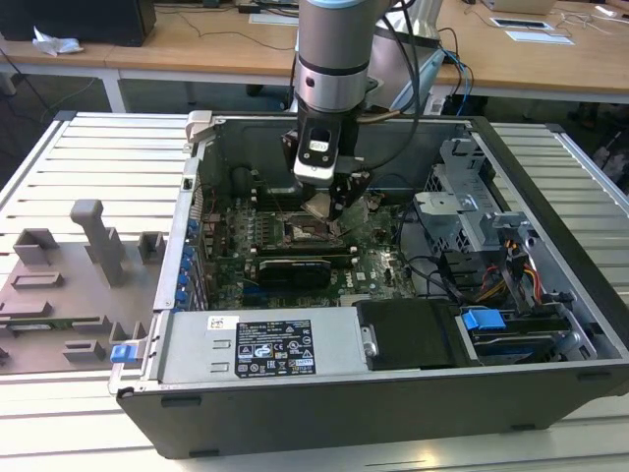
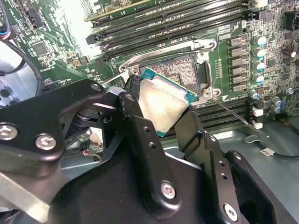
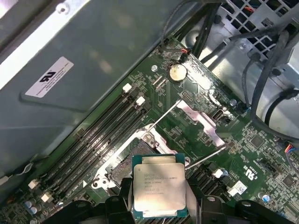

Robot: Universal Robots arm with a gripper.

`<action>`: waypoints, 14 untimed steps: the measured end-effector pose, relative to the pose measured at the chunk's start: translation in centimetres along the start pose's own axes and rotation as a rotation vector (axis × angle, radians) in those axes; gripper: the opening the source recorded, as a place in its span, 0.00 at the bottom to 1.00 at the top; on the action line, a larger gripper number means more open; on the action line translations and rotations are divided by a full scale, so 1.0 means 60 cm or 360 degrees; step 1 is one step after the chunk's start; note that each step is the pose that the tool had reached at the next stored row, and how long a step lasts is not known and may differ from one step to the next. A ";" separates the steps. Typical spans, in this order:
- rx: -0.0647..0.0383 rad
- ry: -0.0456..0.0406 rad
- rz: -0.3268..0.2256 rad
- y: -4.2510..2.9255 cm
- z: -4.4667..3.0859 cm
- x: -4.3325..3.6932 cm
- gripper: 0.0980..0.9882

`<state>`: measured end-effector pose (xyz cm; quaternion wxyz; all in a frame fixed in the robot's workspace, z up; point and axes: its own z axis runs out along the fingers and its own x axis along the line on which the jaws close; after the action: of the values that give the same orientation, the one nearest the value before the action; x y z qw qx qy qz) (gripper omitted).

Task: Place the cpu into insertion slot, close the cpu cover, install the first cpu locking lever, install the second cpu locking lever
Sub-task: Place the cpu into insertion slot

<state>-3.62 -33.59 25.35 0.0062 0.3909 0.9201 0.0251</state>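
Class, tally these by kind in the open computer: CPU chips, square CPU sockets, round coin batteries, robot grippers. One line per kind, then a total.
cpu: 1
insertion slot: 1
coin battery: 1
gripper: 1
Total: 4

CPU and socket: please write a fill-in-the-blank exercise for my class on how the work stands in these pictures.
1. The end effector is shut on the ____.
2. The cpu is held ____ the insertion slot, not seated in it.
3. The circuit board around the slot is ____ in colour.

Missing words: cpu; above; green.
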 end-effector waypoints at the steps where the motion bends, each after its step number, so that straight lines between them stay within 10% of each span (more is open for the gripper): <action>1: 0.0000 -0.0001 0.0018 0.000 0.000 0.000 0.50; 7: 0.0003 -0.0012 0.0145 0.000 0.001 0.000 0.50; 14: 0.0045 -0.0064 0.0212 0.000 0.001 0.000 0.50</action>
<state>-3.61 -33.59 25.31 0.0175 0.4518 0.8919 0.0044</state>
